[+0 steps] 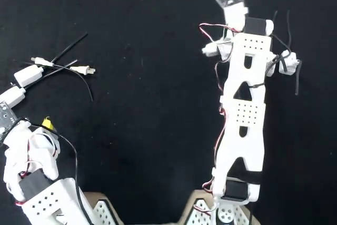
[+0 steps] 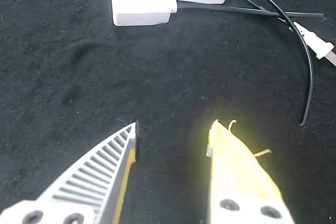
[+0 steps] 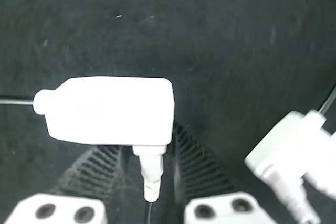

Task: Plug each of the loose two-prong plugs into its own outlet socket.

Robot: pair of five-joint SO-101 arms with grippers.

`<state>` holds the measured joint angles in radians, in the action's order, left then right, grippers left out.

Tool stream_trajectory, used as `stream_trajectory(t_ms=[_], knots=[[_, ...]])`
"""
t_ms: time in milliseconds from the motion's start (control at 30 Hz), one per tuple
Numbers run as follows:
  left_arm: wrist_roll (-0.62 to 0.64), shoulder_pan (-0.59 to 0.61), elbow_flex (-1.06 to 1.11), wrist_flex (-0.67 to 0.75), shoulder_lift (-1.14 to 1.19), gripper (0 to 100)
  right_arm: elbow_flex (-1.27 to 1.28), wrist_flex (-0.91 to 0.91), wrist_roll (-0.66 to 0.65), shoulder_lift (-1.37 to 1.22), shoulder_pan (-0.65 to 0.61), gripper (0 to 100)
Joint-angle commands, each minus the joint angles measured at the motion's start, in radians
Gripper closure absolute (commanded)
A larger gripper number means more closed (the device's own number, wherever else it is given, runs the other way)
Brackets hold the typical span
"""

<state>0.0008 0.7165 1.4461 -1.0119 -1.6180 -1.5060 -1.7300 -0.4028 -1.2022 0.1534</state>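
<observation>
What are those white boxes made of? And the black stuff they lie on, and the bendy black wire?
The white socket blocks look like hard plastic: smooth, a little shiny, with rounded moulded corners. The table cover looks like black cloth or felt: dull, with a fuzzy grain and bits of lint. The black cable is probably rubbery plastic, since it bends in a smooth curve. Looks alone can't prove it.

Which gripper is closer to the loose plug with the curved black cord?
Left. The left gripper sits just short of that plug, near the table's left edge; the right gripper is far across the table, at a white outlet block.
</observation>
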Motion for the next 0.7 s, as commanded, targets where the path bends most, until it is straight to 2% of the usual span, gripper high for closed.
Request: stream_trajectory(t_ms=[0,67,233,333,567,667], knots=[[0.000,0.001,-0.028,0.020,-0.011,78,0.056,-0.029,-0.061,0.013,0.003,98.2],[0.000,0.001,-0.028,0.020,-0.011,78,0.096,-0.032,-0.172,0.019,-0.009,95.6],[0.000,0.001,-0.028,0.020,-0.011,78,0.113,-0.032,-0.382,0.019,-0.009,74.5],[0.000,0.001,-0.028,0.020,-0.011,78,0.097,-0.031,-0.562,0.021,-0.011,66.8],[0.000,0.001,-0.028,0.020,-0.011,78,-0.004,-0.029,-0.956,0.013,-0.032,65.5],[0.000,0.001,-0.028,0.020,-0.011,78,-0.033,-0.029,-1.060,0.013,-0.049,65.5]])
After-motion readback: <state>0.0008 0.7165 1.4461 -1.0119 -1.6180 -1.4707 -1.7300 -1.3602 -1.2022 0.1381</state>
